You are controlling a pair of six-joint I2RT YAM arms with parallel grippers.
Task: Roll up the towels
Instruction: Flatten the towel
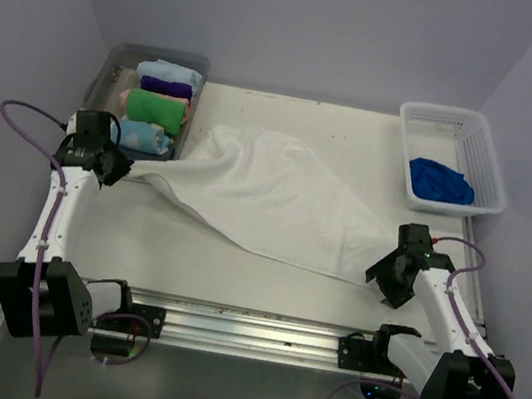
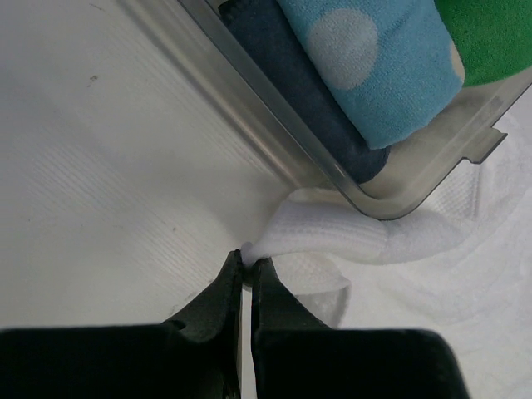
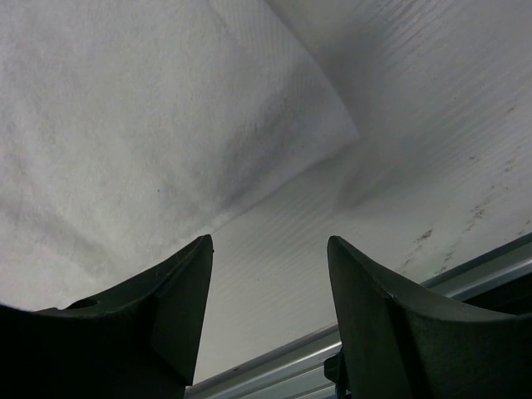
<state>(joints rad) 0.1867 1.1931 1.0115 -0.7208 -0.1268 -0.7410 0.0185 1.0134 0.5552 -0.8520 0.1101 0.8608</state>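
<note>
Closest to the left wrist lens, the left gripper [image 2: 248, 264] is clamped on a hemmed corner of the white towel [image 1: 266, 200], its jaws nearly touching. That corner lies just beside the near corner of the clear bin [image 1: 158, 53], at 9 o'clock on the table [image 1: 232, 283]. From there the white towel runs spread and rumpled across the table centre to its opposite corner at 4 o'clock. The right gripper [image 3: 270, 243] hangs over that corner with jaws wide and nothing between them. The towel tip lies ahead of the fingertips, apart from them. The royal blue towel [image 1: 441, 180] lies crumpled in the white basket [image 1: 442, 112] at 2 o'clock. The clear bin, at 10 o'clock, holds rolled towels, among them a green towel [image 1: 159, 107] and a pale blue dotted towel [image 1: 144, 138].
</note>
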